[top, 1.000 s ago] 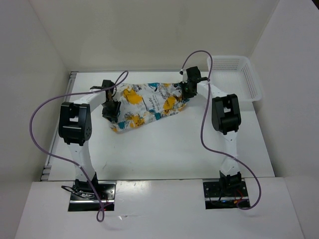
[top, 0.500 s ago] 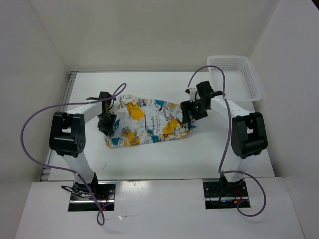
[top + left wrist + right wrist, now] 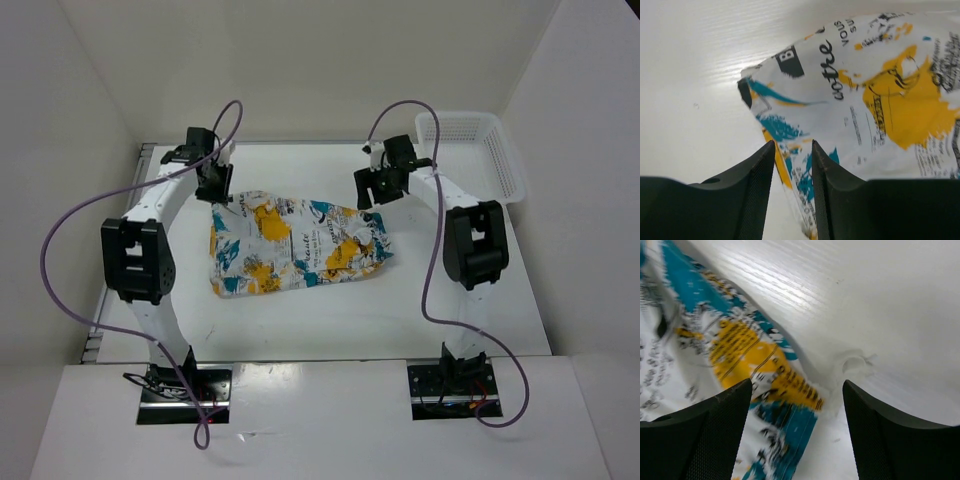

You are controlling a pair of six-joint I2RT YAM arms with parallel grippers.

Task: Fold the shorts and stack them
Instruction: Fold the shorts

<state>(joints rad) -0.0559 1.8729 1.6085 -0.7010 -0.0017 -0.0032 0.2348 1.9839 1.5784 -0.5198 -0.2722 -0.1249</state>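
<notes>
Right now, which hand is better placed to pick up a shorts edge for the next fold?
Probably the right hand: it hangs wide open over the shorts' right edge. The left hand, over the far left corner, has its fingers barely apart.

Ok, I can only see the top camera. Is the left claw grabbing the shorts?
Observer: No. In the left wrist view the left gripper has a small gap, nothing pinched; the shorts lie below.
Child: And the right one?
Observer: The right gripper is wide open and empty, over the shorts' teal-and-yellow edge.
Child: Any writing on them?
Observer: Yes, black printed words beside a small black patch at the corner.
</notes>
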